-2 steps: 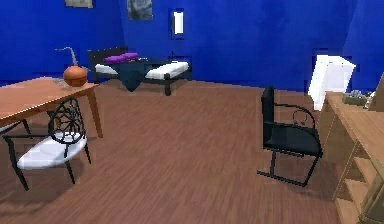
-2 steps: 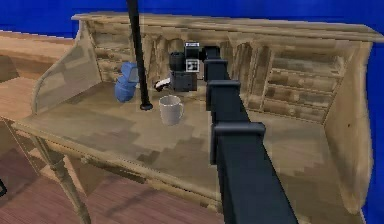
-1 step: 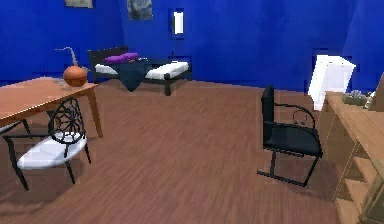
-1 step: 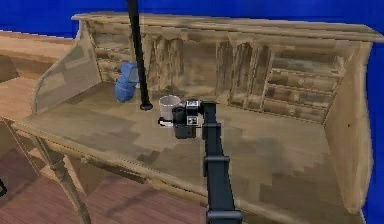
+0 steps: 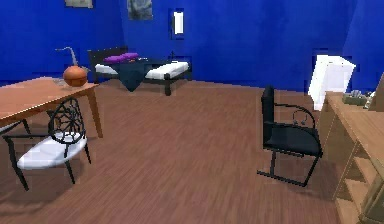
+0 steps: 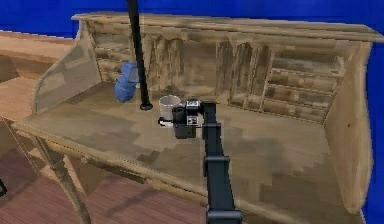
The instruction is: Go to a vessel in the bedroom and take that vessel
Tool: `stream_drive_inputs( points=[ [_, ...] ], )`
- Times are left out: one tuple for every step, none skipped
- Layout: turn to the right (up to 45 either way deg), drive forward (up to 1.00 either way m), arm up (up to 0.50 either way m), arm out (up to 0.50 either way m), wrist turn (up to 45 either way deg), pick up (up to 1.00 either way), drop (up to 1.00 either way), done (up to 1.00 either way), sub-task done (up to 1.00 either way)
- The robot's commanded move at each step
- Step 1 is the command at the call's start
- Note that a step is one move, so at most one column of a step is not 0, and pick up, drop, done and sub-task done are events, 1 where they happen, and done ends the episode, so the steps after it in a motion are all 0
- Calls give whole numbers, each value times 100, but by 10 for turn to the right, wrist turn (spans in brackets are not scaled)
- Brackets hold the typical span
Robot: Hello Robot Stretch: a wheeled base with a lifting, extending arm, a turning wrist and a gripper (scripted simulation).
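Vessel (image 6: 168, 102), a pale cup, stands mid-counter (image 6: 280, 150) toward the back edge, just beside the foot of a dark pole (image 6: 134, 50). My claw (image 6: 166, 121) is at it; I cannot tell whether it holds anything. Risk: a skewed pull could knock it against the pole or tip it over.
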Motion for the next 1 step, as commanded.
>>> stream_drive_inputs(
  points=[
    [0,0,10,0,0,0,0,0,0]
  ],
)
